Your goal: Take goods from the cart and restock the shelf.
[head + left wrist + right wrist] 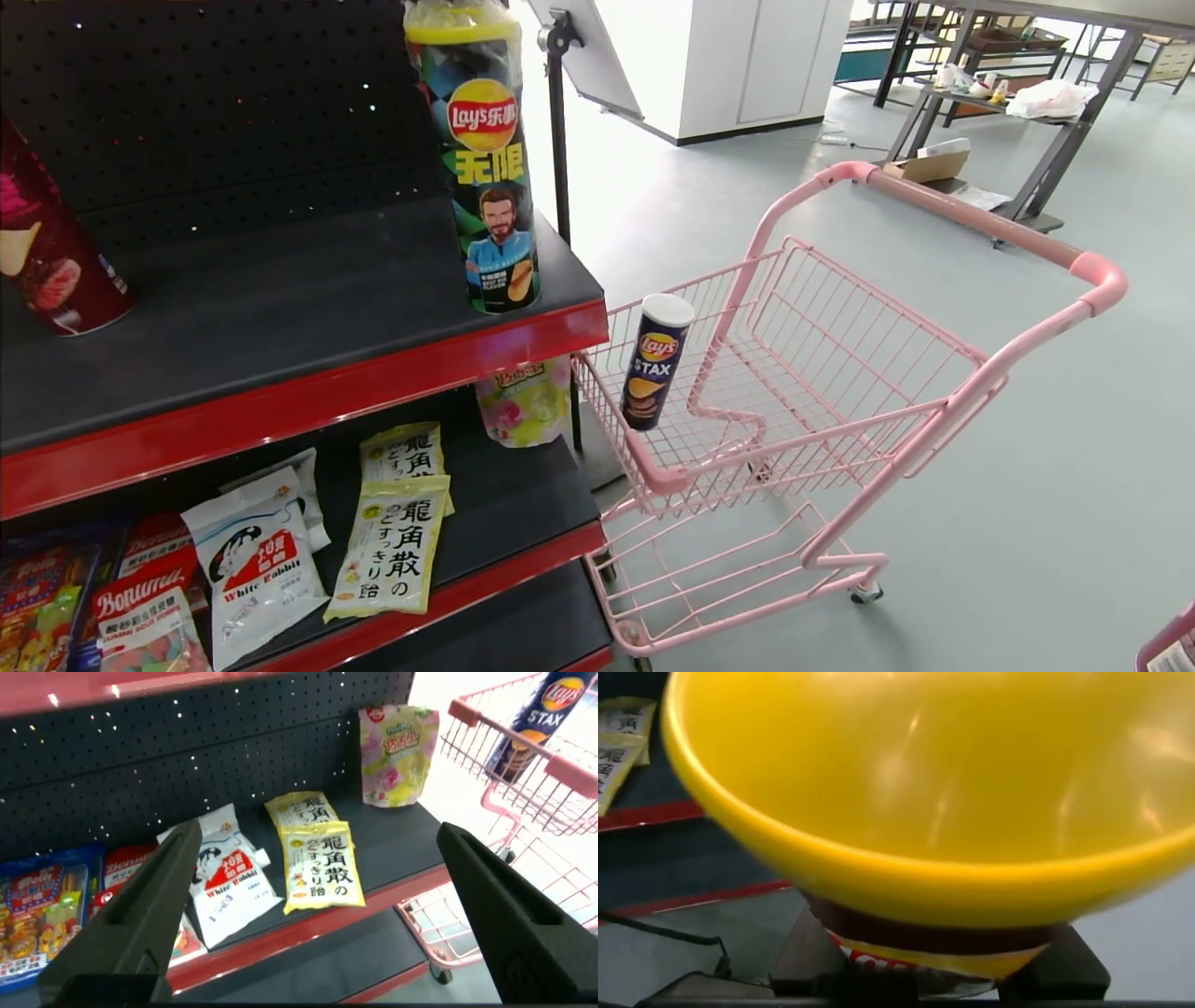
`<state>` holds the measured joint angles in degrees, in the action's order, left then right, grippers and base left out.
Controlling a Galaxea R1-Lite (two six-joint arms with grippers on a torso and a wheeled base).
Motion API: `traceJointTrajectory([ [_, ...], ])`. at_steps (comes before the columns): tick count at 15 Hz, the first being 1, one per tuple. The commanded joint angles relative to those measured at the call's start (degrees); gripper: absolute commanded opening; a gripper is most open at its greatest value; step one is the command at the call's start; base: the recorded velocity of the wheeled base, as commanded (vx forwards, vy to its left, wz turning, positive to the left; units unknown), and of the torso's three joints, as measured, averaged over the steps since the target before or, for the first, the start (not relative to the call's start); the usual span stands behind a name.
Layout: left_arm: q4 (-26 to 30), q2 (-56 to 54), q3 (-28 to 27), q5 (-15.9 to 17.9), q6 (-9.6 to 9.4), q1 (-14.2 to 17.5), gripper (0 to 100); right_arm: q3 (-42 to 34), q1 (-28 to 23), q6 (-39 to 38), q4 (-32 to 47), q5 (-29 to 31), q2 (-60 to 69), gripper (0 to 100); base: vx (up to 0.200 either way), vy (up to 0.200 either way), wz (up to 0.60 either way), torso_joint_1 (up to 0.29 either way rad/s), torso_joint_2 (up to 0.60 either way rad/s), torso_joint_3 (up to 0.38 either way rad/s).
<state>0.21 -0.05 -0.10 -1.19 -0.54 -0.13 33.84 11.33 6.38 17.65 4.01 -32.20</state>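
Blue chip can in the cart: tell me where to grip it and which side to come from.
Grip the blue chip can high on its round body, just under the white lid, probably from above on the handle side. It stands near upright in the basket corner, with wire walls close on two sides.

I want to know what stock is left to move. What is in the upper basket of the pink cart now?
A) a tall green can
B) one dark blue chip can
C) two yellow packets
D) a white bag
B: a single dark blue chip can stands in the basket of the pink cart, in the corner nearest the shelf.
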Motion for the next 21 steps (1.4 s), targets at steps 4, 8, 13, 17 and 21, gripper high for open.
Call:
traceJointTrajectory([
  [4,0.0,0.0,0.0,0.0,0.01,0.0,100,2.7,0.2,0.0,-0.5,-9.6,-4.1,0,0.000,0.000,0.00,0.182,-0.54,-0.377],
  [8,0.0,0.0,0.0,0.0,0.01,0.0,100,5.4,0.2,1.0,-6.8,-14.3,-13.2,0,0.000,0.000,0.00,0.210,-0.59,-0.380],
  [13,0.0,0.0,0.0,0.0,-0.08,0.0,100,4.3,0.1,2.9,-9.0,-14.5,-17.0,0,0.000,0.000,0.12,0.151,-0.39,-0.244],
  [17,0.0,0.0,0.0,0.0,0.01,0.0,100,2.4,0.2,2.9,-9.1,-14.7,-15.8,0,0.000,0.000,0.60,0.015,-0.03,-0.017],
  [21,0.0,0.0,0.0,0.0,0.01,0.0,100,1.7,0.2,2.9,-9.0,-15.9,-15.5,0,0.000,0.000,0.60,0.008,0.00,0.004],
])
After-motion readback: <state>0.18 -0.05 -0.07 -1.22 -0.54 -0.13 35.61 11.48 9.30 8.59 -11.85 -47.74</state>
